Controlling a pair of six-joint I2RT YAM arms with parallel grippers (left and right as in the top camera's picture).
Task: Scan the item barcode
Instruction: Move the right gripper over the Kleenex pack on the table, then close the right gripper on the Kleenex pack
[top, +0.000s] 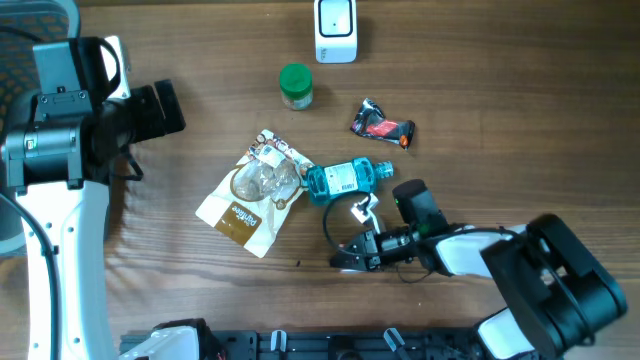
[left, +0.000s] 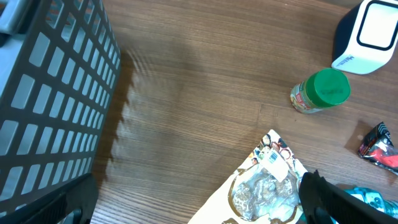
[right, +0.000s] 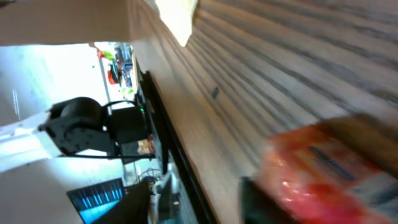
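The white barcode scanner (top: 335, 30) stands at the table's far edge, also seen in the left wrist view (left: 367, 34). A white and brown pouch (top: 255, 190) lies mid-table against a blue bottle (top: 348, 178). A green-lidded jar (top: 295, 85) and a red and black packet (top: 382, 124) lie nearer the scanner. My right gripper (top: 348, 258) lies low near the front edge, with its jaws apart. In the blurred right wrist view, a red-orange packet (right: 329, 174) shows beside one finger (right: 261, 199); contact is unclear. My left gripper (left: 199, 208) hangs open over bare wood beside the pouch (left: 267, 186).
A black grid-walled basket (left: 50, 93) fills the left of the left wrist view. The left arm's white body (top: 60, 230) runs down the table's left side. The right wrist view looks past the table's front edge at equipment beyond it.
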